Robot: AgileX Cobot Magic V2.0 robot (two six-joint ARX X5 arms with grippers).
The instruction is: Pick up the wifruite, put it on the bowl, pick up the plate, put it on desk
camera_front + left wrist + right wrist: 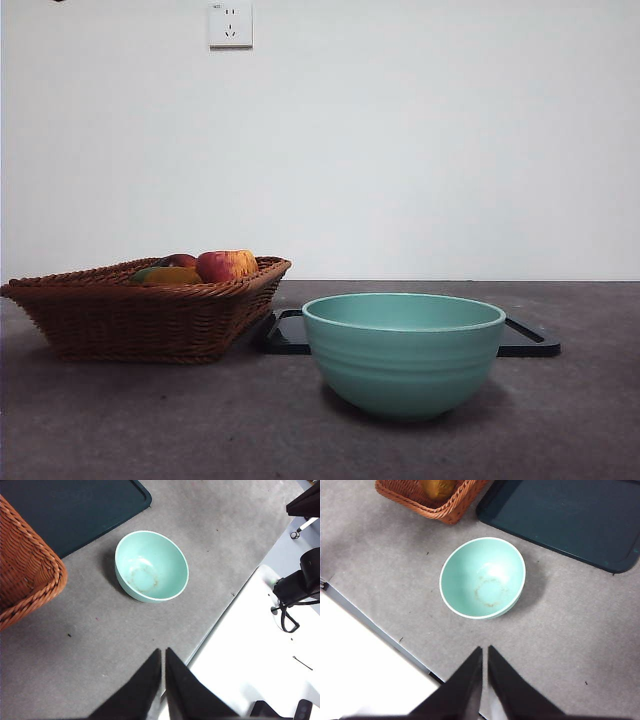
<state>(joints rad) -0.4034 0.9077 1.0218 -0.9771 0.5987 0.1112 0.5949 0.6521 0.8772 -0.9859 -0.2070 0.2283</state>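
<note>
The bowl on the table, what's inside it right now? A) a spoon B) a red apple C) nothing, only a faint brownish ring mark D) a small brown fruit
C: both wrist views look down into the bowl and show it bare apart from a faint brownish ring on its bottom; the fruit sits in the wicker basket.

The mottled grey surface (120, 420) carries a wicker basket (140, 315), a dark flat tray (530, 340) and a mint-teal bowl (403, 355) standing before the tray.
</note>
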